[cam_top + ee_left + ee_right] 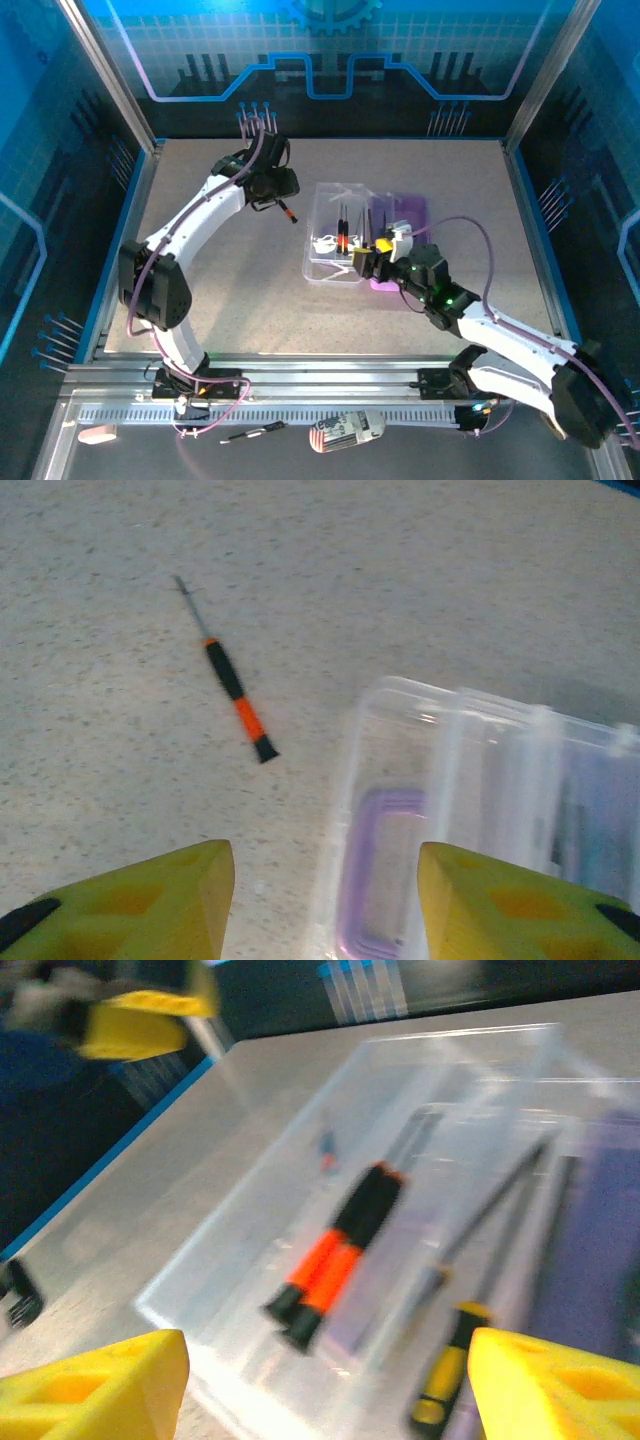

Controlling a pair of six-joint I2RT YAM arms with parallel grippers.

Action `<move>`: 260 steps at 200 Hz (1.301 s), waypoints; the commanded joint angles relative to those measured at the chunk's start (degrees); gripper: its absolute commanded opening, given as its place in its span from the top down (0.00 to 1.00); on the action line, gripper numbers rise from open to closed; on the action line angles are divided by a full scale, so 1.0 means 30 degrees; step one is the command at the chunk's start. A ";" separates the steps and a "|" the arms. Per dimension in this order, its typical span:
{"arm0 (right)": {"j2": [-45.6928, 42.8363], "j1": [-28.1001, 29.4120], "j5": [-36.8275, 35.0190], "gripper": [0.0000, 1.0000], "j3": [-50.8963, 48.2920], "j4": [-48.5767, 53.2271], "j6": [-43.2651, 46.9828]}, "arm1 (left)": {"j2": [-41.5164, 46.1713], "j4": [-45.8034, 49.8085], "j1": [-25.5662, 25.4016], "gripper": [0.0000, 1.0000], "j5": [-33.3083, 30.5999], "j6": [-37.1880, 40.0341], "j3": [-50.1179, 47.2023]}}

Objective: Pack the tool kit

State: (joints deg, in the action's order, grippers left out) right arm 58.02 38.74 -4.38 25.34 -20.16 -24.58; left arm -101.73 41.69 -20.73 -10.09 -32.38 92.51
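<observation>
On the surface (260,310), the tool kit (350,235) lies open, with screwdrivers (340,1260) in its clear half. Left of the kit lies a loose screwdriver (228,675), near the left claw (325,880), which is spread wide and empty. Right claw (330,1370), also wide and empty, hovers at the kit's near edge.

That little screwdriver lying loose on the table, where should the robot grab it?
The screwdriver lies flat on the table, so come straight down, jaws across its thick black-and-orange handle; the metal shaft looks too thin to pinch securely.

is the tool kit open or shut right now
Open. The clear lid lies swung flat beside the purple base, screwdrivers uncovered.
</observation>
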 commanded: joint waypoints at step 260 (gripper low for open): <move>-0.0414 0.0943 -0.1784 0.24 0.0517 -0.0264 0.1736 | -1.0300 0.2031 0.2069 0.69 0.1414 -0.0796 0.4617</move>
State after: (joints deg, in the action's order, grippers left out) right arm 57.84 41.10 -8.60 26.48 -20.18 -19.84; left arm -134.50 48.14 -15.27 -7.66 -34.81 110.59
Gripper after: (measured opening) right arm 0.758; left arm 0.326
